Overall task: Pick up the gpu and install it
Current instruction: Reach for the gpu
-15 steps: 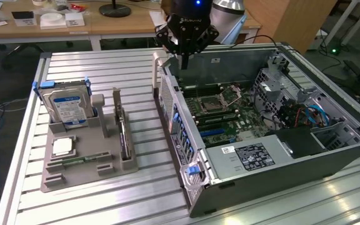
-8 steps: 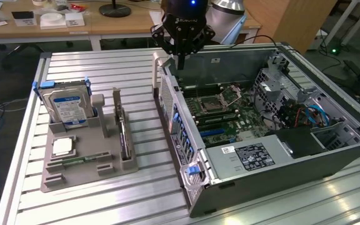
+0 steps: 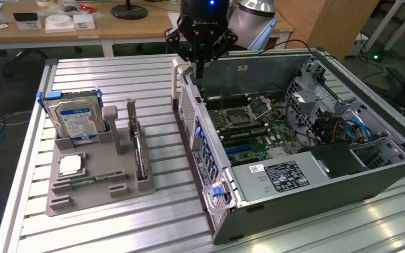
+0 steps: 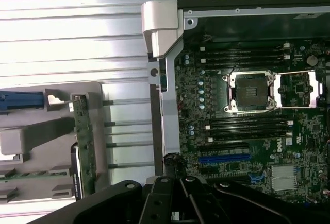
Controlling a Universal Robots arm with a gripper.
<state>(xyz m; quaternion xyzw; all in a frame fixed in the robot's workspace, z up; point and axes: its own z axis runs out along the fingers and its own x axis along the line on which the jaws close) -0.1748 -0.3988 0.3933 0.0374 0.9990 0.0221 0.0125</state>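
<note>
One slatted metal counter carries everything. The biggest thing on it is an open computer case lying on its side with the motherboard facing up. Beside the case, toward the exterior view's left, sits a grey parts holder, with a silver hard drive standing at its far end.

The tool hangs over the case's rear wall, well apart from the holder. It is closed, with nothing visible between its fingers.

The gpu stands on its long edge in a slot along the side of the holder nearest the case. The wrist view shows its thin dark edge and green face.

It is probably light and stiff, but fragile. A thin board like this would likely crack or shed parts if bent or squeezed on its face. The free long edge looks like the best place to hold it, pinched across its thickness near the middle of its length so it hangs level. The bare board gives little grip and may slip, so the hold should be firm but not crushing.
</note>
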